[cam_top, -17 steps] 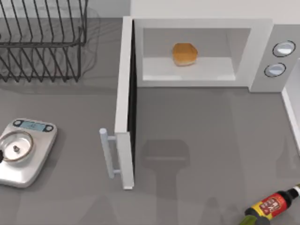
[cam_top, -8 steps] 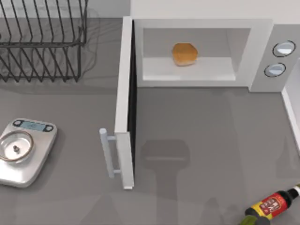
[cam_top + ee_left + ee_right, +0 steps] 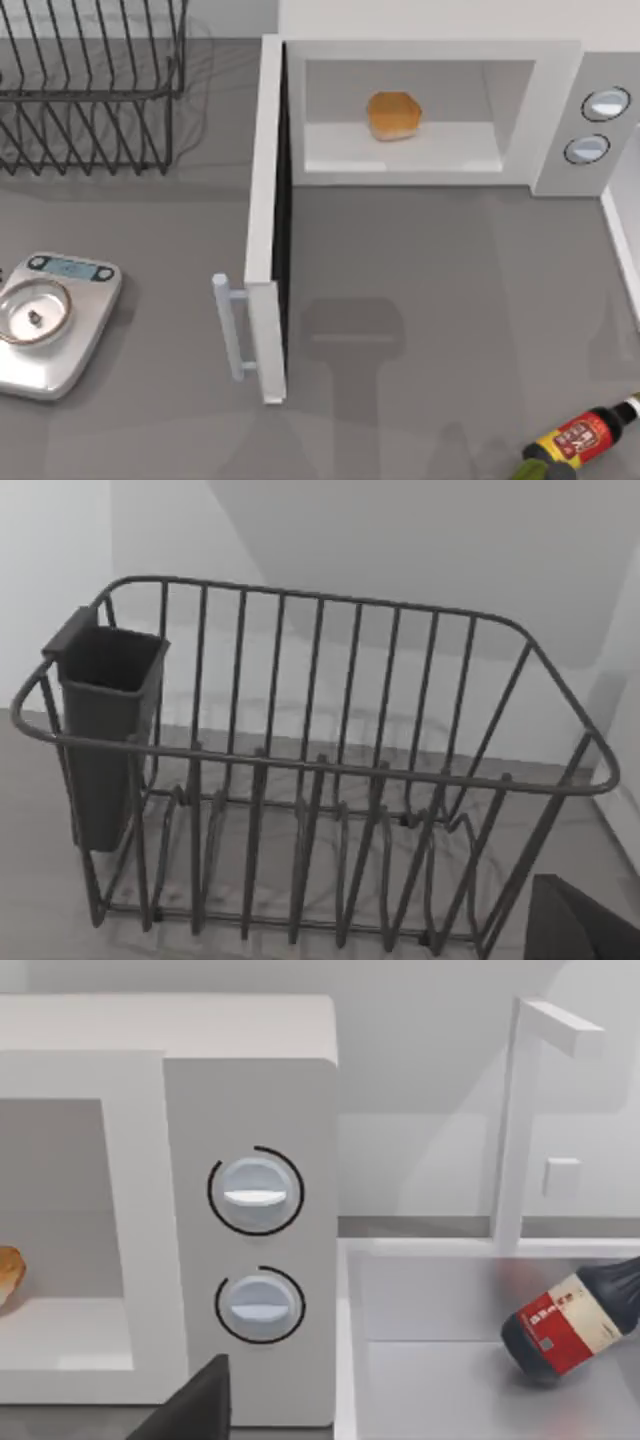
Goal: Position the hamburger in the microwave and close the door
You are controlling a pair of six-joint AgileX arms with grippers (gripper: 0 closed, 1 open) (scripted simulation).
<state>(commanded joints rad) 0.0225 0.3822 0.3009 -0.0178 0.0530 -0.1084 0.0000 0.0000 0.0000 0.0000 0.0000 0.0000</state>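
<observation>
The hamburger sits on the floor of the microwave cavity, just as it did a second ago. The door hasn't budged, swung fully open toward me. What has changed: a dark tip at the table's left edge beside the scale is now in view. My left gripper faces the dish rack, my right gripper the knobs — whether either is released or clenched I cannot tell. Placement looks done; closing remains.

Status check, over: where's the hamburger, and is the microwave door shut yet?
Hamburger sitting inside the microwave cavity. Door wide open, swung out toward the table front, handle untouched. Nothing blocking the door's swing; bottle lies well clear at front right.
</observation>
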